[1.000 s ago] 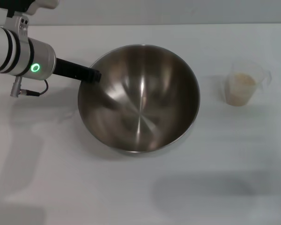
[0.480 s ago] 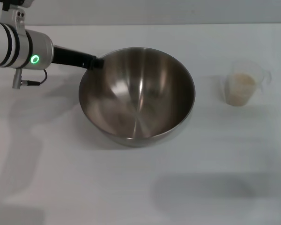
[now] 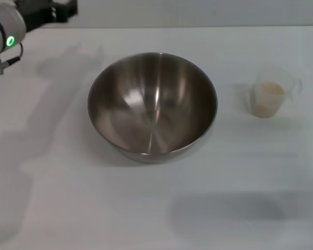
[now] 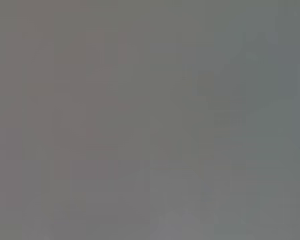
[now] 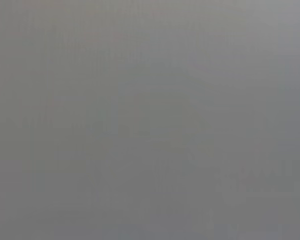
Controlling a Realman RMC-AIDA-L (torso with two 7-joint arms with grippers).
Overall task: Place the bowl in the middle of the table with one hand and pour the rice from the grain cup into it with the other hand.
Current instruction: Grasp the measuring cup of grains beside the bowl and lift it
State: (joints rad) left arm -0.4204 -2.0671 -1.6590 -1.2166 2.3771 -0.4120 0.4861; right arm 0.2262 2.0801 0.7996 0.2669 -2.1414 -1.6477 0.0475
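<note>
The steel bowl (image 3: 152,107) stands upright and empty near the middle of the white table (image 3: 68,198) in the head view. To its right, apart from it, the clear grain cup (image 3: 272,92) stands upright with pale rice (image 3: 268,99) inside. My left gripper (image 3: 62,9) is up at the far left corner, well away from the bowl's rim and holding nothing. The right gripper is out of view. Both wrist views show only flat grey.
The table's far edge runs along the top of the head view. A soft grey shadow (image 3: 224,208) lies on the tabletop in front of the bowl, toward the right.
The left gripper has let go of the bowl's left rim and pulled back up and to the far left. The bowl has settled level; the cup has not moved.
</note>
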